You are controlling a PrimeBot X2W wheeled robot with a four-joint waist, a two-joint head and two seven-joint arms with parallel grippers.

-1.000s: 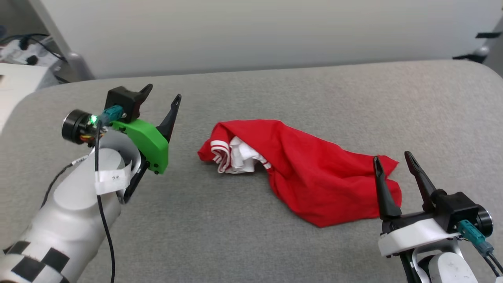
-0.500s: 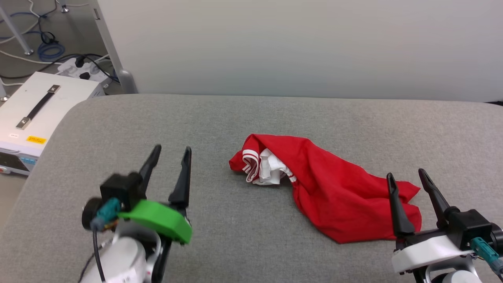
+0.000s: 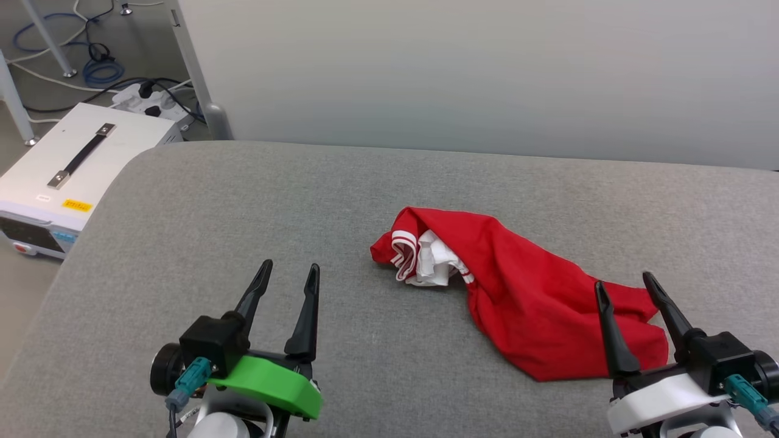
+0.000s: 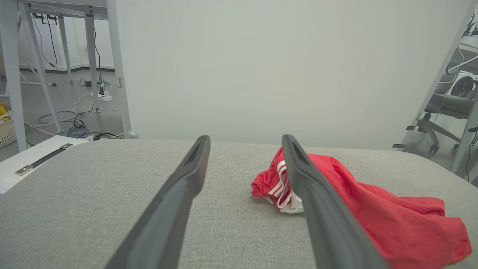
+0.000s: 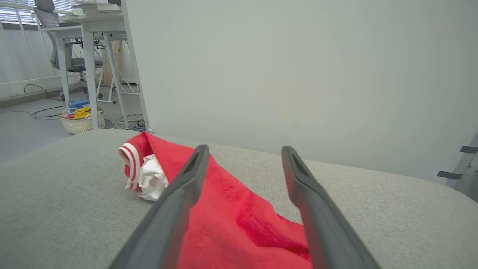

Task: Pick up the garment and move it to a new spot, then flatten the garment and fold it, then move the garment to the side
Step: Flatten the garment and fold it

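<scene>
Bright even light, soft shadows, sharp; wrist views wide-angle.

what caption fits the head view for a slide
Crumpled red shirt with white-striped trim on grey padded surface; left hand, right hand open.

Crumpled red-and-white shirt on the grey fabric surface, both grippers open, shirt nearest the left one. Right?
No: the red-and-white shirt lies nearest the right gripper, as the head view shows. Both grippers are open; the left gripper stands apart from it.

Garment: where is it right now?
In the head view the garment lies crumpled on the grey padded surface, right of centre, its near end by the open right gripper; the left gripper sits apart, to its left.
</scene>
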